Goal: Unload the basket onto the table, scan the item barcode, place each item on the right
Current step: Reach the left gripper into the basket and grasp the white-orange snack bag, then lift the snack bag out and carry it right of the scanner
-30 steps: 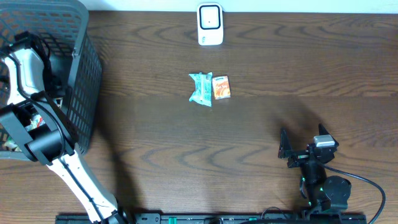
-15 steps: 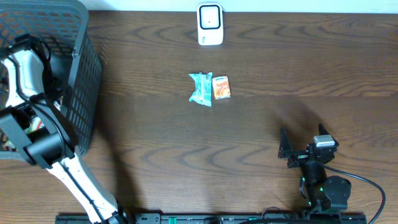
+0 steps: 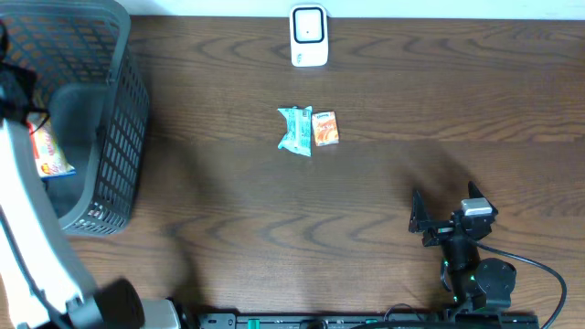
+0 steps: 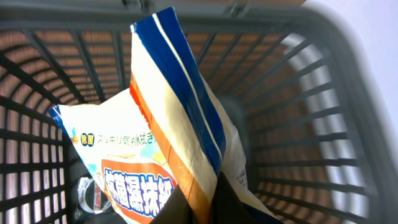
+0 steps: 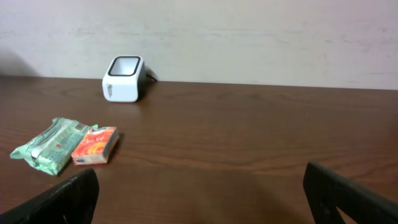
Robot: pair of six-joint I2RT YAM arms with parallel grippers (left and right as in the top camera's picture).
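A white packet with blue and orange bands (image 4: 168,118) hangs inside the grey mesh basket (image 4: 298,124), and my left gripper (image 4: 202,202) is shut on its upper edge. From overhead the packet (image 3: 50,151) shows in the basket (image 3: 119,110) beside my white left arm. The white barcode scanner (image 3: 309,37) stands at the table's far edge, also seen from the right wrist (image 5: 124,78). My right gripper (image 3: 448,212) rests open near the front right, with nothing between its fingers (image 5: 68,199).
A green wrapped packet (image 3: 294,130) and a small orange box (image 3: 325,128) lie side by side mid-table, below the scanner. A small round tin (image 4: 90,196) lies on the basket floor. The basket's walls are below the left gripper.
My left gripper has closed on the packet and lifted it off the basket floor. The left arm has swung toward the left edge. The right arm has not moved.
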